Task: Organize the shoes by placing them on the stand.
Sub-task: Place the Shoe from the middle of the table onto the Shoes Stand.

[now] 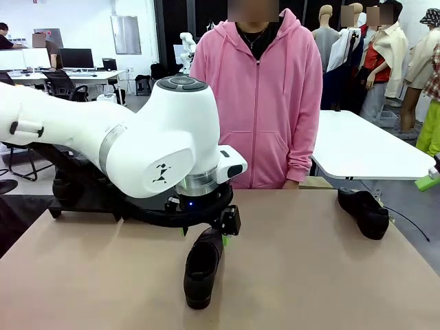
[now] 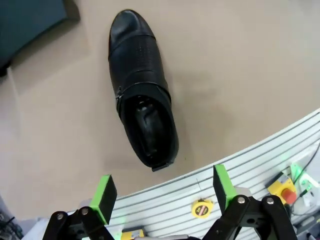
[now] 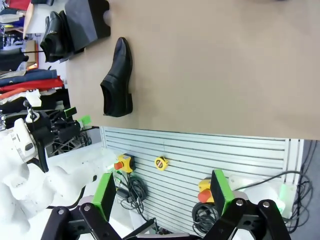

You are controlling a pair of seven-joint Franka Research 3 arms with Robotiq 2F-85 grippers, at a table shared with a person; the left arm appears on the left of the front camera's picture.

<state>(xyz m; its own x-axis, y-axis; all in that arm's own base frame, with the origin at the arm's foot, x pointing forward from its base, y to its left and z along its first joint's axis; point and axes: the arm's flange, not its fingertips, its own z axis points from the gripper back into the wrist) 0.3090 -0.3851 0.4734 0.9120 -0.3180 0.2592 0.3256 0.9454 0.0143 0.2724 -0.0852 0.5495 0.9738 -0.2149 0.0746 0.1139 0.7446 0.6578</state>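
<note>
The left claw (image 1: 204,235) hangs low over the middle of the table (image 1: 309,275), just above the heel end of one black shoe (image 1: 203,265). This shoe lies flat on the table with its heel toward the robot's side. In the left wrist view the two green pads (image 2: 105,197) of the left claw (image 2: 164,192) stand wide apart with nothing between them, and the shoe (image 2: 142,90) lies ahead of them with its opening up. The right claw (image 3: 162,192) is also wide apart and holds nothing; it is off the near edge of the table (image 3: 225,60). A second shoe (image 1: 364,212) lies well apart from the first, near the far right corner of the table. The stand (image 1: 75,196) is on the left side of the table, partly hidden behind the left arm (image 1: 103,144). In the right wrist view a third shoe (image 3: 54,36) is at the stand (image 3: 87,20), but I cannot tell on which platform. A person (image 1: 265,103) in a pink hoodie stands at the far side.
</note>
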